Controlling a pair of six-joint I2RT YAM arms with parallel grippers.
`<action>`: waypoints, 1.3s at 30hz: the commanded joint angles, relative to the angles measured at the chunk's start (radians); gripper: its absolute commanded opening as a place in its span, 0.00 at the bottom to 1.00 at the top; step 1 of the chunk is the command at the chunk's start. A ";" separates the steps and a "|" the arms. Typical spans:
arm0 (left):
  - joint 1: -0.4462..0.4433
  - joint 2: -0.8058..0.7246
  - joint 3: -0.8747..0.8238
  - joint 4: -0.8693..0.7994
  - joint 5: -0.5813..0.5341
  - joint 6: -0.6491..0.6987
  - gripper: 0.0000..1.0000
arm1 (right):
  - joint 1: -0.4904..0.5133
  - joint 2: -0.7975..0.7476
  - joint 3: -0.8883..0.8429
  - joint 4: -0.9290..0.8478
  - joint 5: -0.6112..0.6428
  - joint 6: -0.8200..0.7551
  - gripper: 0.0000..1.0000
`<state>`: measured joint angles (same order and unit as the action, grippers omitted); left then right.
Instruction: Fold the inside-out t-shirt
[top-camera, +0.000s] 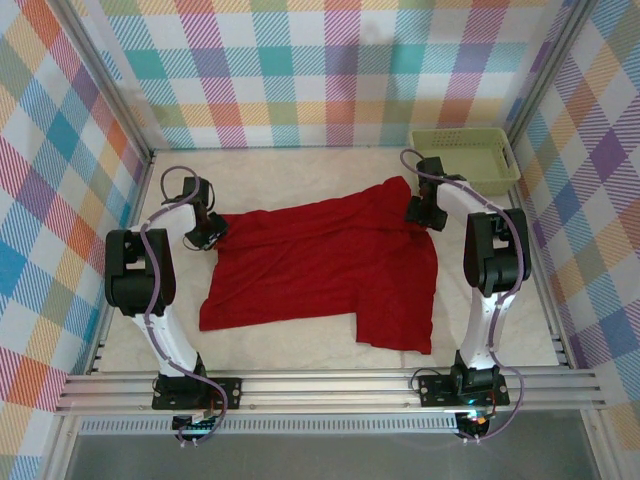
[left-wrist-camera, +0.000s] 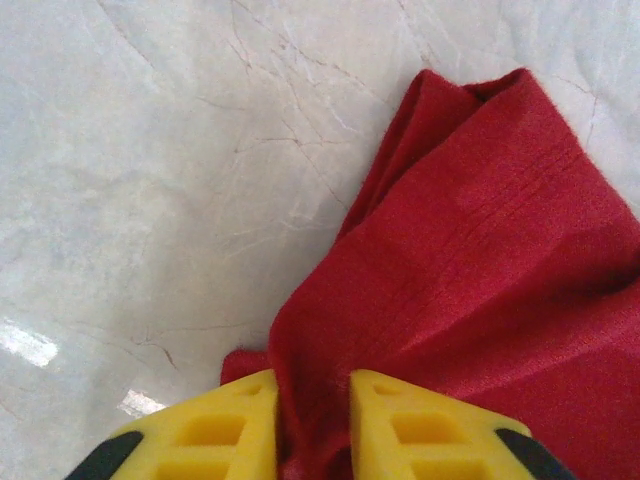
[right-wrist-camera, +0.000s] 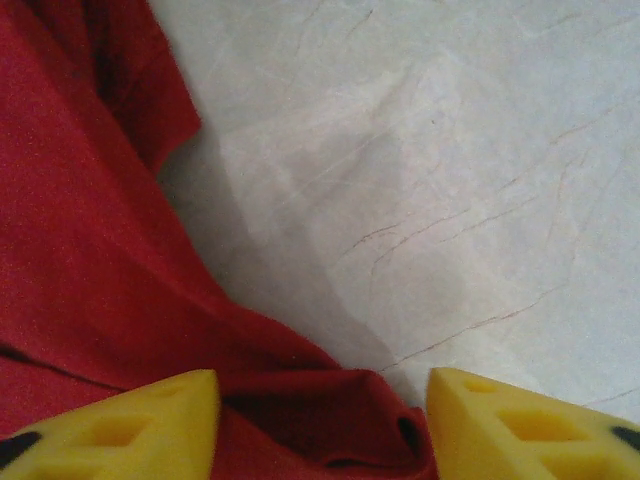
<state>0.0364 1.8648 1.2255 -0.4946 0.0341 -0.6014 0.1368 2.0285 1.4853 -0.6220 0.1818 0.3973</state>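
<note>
While your left end effector (left-wrist-camera: 312, 388) is closing on the one deep-red soft cloth t-shirt (top-camera: 320, 265), your right end effector (right-wrist-camera: 322, 380) stands wide over its edge.

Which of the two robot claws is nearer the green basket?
The right gripper, at the far right corner of the t-shirt, just in front of the basket. The left gripper is at the cloth's opposite, left edge.
</note>
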 joint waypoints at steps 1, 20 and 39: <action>0.008 -0.015 0.027 -0.028 -0.002 0.016 0.20 | -0.008 -0.020 0.001 -0.007 -0.019 -0.006 0.45; 0.017 -0.014 0.306 -0.160 -0.031 0.027 0.00 | 0.014 -0.153 0.293 -0.044 -0.058 -0.132 0.00; 0.093 0.411 0.887 -0.184 0.144 0.079 0.00 | 0.009 0.374 1.080 0.126 -0.203 -0.326 0.00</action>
<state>0.1188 2.2406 2.0548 -0.6319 0.1398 -0.5522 0.1505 2.3783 2.5065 -0.5869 0.0315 0.1173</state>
